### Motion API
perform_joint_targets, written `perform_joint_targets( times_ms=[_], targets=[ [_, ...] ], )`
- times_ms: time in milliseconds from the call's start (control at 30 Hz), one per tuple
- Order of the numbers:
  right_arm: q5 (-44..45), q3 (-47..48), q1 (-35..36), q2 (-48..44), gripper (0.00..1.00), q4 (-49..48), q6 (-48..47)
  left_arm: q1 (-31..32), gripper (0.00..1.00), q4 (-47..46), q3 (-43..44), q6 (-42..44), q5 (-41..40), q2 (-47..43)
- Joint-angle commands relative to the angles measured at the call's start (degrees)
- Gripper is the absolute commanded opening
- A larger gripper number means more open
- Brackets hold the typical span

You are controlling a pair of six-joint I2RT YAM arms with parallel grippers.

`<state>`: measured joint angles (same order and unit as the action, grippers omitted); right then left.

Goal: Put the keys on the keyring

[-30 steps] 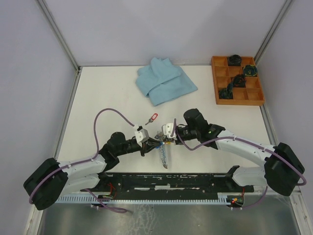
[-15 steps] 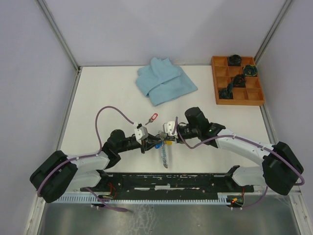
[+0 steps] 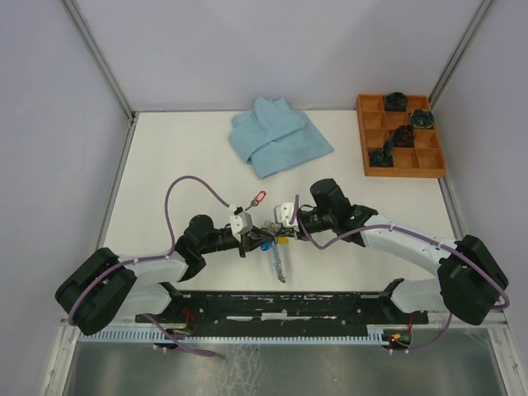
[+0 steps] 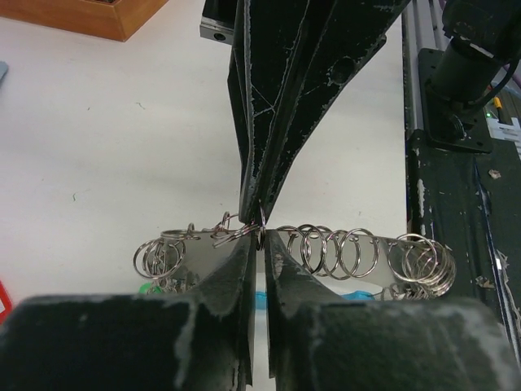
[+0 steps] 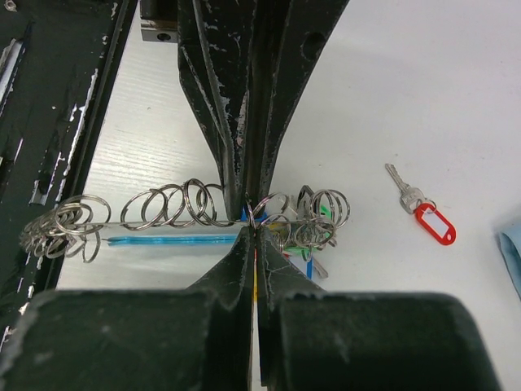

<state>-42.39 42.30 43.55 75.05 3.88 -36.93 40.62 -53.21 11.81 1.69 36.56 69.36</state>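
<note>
Pinching one keyring (image 4: 342,252), left fingers (image 4: 232,277) and right fingers (image 5: 228,285) meet; one red-tagged key (image 5: 419,205) lies apart.

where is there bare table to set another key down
Bare: the strip between left wall and folded light-blue cloth; the gap between that cloth and the orange wooden tray. Crowded: centre, where left claw and right claw meet at the grey coiled metal keyring.

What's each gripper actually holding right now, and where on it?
The keyring, mid-coil: right gripper is shut on a loop there; left gripper pinches the same spot from the opposite side.
</note>
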Motion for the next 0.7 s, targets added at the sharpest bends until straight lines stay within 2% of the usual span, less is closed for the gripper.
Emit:
perform_joint_targets(
  times_ms=[0, 100, 200, 400, 567, 667],
  targets=[
    [-1.16, 2.16, 0.13, 0.12, 0.01, -0.11, -0.07, 0.07, 0.06, -1.97, 2.42, 4.39, 1.85, -0.34],
    [1.11, 1.86, 0.13, -2.02, 0.09, 0.96, 0.12, 0.09, 0.03, -0.37, 1.68, 6.69, 1.09, -1.39],
    [4.01, 0.74, 0.13, -4.96, 0.24, 0.66, 2.5, 0.01, 0.03, 1.81, 0.92, 9.34, -0.44, -3.09],
    [14.33, 1.59, 0.13, -8.47, 0.43, -0.24, 16.5, 0.12, 0.03, 3.26, -0.59, 14.11, -2.25, -4.9],
    [20.41, 5.36, 0.13, -7.38, 0.56, 3.19, 23.42, 0.14, 0.03, 3.15, -1.21, 16.24, -2.45, -5.78],
    [18.7, 5.87, 0.13, -5.8, 0.61, 3.12, 24.71, 0.13, 0.03, 2.14, -2.01, 17.78, -2.38, -6.72]
  ],
)
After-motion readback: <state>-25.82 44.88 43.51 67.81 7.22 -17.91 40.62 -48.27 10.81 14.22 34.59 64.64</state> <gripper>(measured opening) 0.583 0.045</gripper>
